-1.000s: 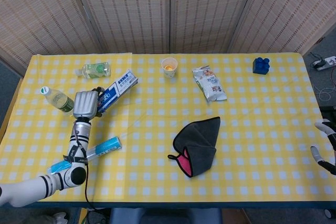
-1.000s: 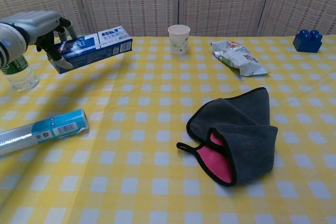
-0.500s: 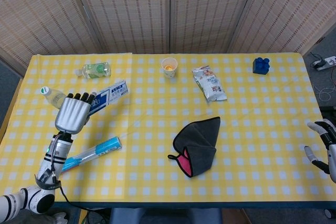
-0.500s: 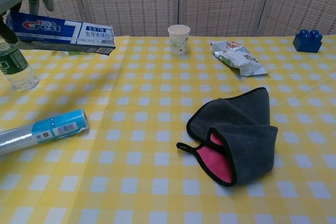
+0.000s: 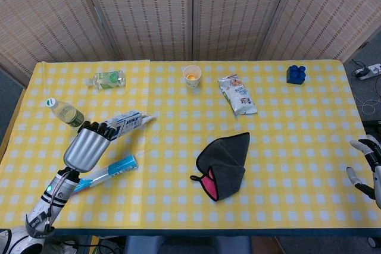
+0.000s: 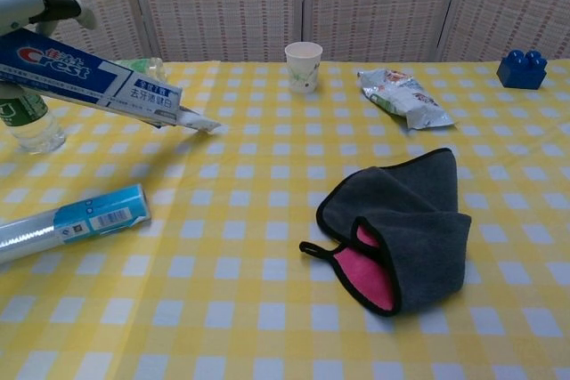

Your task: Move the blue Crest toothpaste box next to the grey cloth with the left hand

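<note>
My left hand (image 5: 89, 145) grips the blue Crest toothpaste box (image 5: 127, 124) at its near end and holds it in the air over the left of the table. In the chest view the hand (image 6: 27, 2) shows at the top left and the box (image 6: 98, 77) slants down to the right, its end flap open. The grey cloth (image 5: 223, 162) with a pink lining lies folded at mid table, well to the right of the box; it also shows as the grey cloth (image 6: 410, 215). My right hand (image 5: 369, 168) hangs off the table's right edge, fingers apart, holding nothing.
A blue-labelled roll (image 5: 110, 171) lies under my left arm. Two water bottles (image 5: 65, 112) (image 5: 107, 79) sit at the far left. A paper cup (image 5: 191, 76), a snack bag (image 5: 238, 95) and a blue toy brick (image 5: 296, 74) line the back of the yellow checked table (image 5: 297, 147).
My left hand has lifted the Crest box higher and carried it nearer and slightly right, tipping it; its end flap has opened. The right hand has shifted little.
</note>
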